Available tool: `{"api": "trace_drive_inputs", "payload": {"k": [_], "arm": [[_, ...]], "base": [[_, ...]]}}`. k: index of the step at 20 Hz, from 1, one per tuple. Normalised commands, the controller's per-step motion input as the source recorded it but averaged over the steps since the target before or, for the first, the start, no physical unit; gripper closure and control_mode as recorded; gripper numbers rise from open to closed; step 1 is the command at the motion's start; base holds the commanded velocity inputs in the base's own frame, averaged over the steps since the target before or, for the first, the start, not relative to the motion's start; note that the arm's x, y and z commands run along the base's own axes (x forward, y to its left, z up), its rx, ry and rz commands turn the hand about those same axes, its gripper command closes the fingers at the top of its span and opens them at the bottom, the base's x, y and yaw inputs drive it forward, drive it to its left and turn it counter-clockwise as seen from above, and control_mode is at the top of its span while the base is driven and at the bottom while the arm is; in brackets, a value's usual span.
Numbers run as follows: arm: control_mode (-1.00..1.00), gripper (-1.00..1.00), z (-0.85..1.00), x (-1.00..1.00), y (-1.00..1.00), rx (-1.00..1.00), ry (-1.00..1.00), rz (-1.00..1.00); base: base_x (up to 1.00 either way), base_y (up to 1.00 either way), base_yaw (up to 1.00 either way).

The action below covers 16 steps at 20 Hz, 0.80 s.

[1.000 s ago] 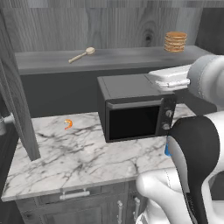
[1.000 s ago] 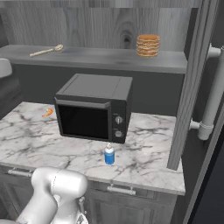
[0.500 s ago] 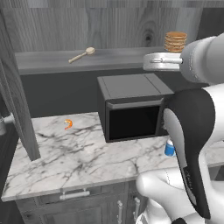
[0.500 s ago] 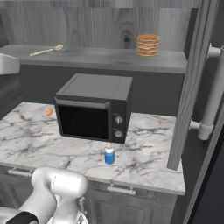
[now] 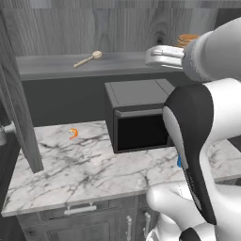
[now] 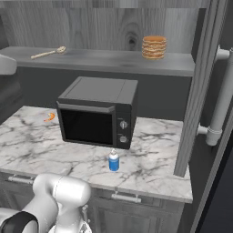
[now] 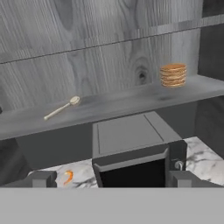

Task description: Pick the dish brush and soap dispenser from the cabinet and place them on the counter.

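The dish brush (image 5: 87,59) (image 6: 48,53) (image 7: 61,108) lies on the grey shelf of the cabinet (image 5: 42,68), towards its left. The soap dispenser (image 6: 113,161) stands upright on the marble counter (image 6: 150,168) in front of the microwave; in the left base view only a blue sliver of the soap dispenser (image 5: 179,162) peeks from behind my arm. My gripper (image 5: 157,56) (image 7: 112,181) hovers at shelf height above the microwave, to the right of the brush and well short of it. Its fingertips (image 7: 41,179) stand wide apart, open and holding nothing.
A black microwave (image 5: 139,115) (image 6: 98,111) sits on the counter under the shelf. A stack of tan discs (image 6: 154,47) (image 7: 173,75) stands on the shelf's right part. A small orange curled item (image 5: 73,133) lies on the counter's left. Open cabinet doors (image 5: 19,94) (image 6: 200,86) flank both sides.
My arm has lifted the open gripper from just above the microwave's right side up to shelf level and shifted it left. Brush and dispenser have not moved.
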Motion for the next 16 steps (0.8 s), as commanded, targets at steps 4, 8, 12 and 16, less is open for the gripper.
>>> {"api": "trace_drive_inputs", "payload": {"k": [4, 8, 12, 16], "arm": [[-1.0, -1.0, -0.04, 0.06, 0.22, 0.0, -0.04, -0.06], [-1.0, -1.0, -0.03, 0.18, 0.15, 0.0, -0.02, -0.04], [-1.0, -1.0, -0.03, 0.24, 0.1, 0.0, 0.0, 0.0], [-1.0, -1.0, -0.07, 0.29, 0.07, 0.0, 0.0, 0.0]], "base": [[0.0, 0.0, 0.0], [0.0, 0.0, 0.0], [0.0, 0.0, 0.0], [0.0, 0.0, 0.0]]}}
